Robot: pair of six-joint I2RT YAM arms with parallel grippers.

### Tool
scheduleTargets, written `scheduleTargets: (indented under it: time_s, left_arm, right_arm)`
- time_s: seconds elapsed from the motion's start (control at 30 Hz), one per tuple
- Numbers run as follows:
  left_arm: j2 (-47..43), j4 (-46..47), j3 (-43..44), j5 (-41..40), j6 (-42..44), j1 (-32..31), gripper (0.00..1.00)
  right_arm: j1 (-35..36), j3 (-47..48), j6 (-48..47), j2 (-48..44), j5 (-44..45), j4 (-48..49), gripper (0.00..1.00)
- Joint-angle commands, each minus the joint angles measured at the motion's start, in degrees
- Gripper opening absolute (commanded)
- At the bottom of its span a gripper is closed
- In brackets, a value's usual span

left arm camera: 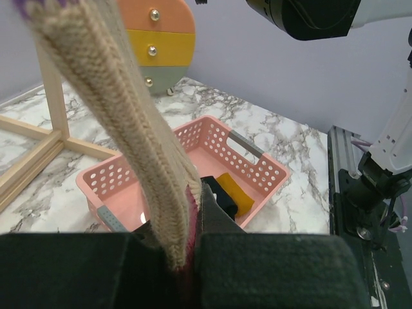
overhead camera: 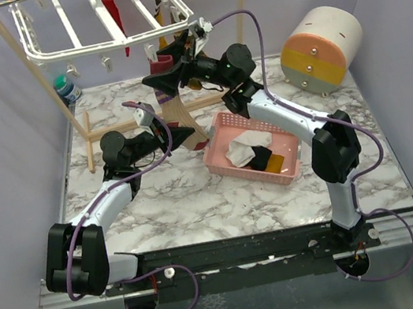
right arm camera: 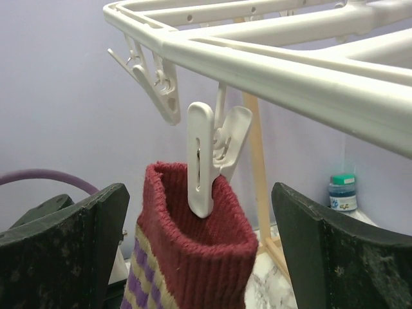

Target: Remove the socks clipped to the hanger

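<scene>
The white hanger [overhead camera: 80,29] hangs at the back left. A striped sock [overhead camera: 176,108] with a maroon cuff hangs from a clip [right arm camera: 209,158] at its near right corner. My right gripper [overhead camera: 176,57] is open, and its fingers [right arm camera: 71,244] stand either side of the sock's cuff [right arm camera: 193,257] just below the clip without touching it. My left gripper [left arm camera: 190,257] is shut on the sock's lower end, and the beige knit [left arm camera: 122,122] runs taut up from the jaws. A red sock [overhead camera: 113,11] and other socks are still clipped further back on the hanger.
A pink basket [overhead camera: 214,139] to the right of the left gripper holds white, black and mustard socks [left arm camera: 235,193]. A round drawer unit [overhead camera: 322,50] stands at the back right. A wooden pole frame [overhead camera: 33,81] carries the hanger, and a small bottle [overhead camera: 67,89] stands beside it.
</scene>
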Motion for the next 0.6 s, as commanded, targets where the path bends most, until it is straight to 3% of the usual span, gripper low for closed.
scheduleTargets:
  time_s: [0.0, 0.17, 0.33, 0.57]
  left_arm:
    - [0.3, -0.2, 0.7, 2.3, -0.5, 0.0, 0.0]
    - [0.3, -0.2, 0.7, 2.4, -0.6, 0.0, 0.0]
    - [0.3, -0.2, 0.6, 2.7, -0.7, 0.0, 0.0]
    - [0.4, -0.3, 0.7, 2.8, -0.9, 0.0, 0.0]
  right_arm:
    - [0.3, 3.0, 0.6, 1.0, -1.2, 3.0, 0.99]
    - [0.4, 4.5, 1.1, 1.4, -1.3, 3.5, 0.96]
    - [0.3, 3.6, 1.9, 0.4, -0.3, 5.4, 0.85]
    - [0.3, 0.6, 2.8, -1.2, 2.1, 10.0, 0.77]
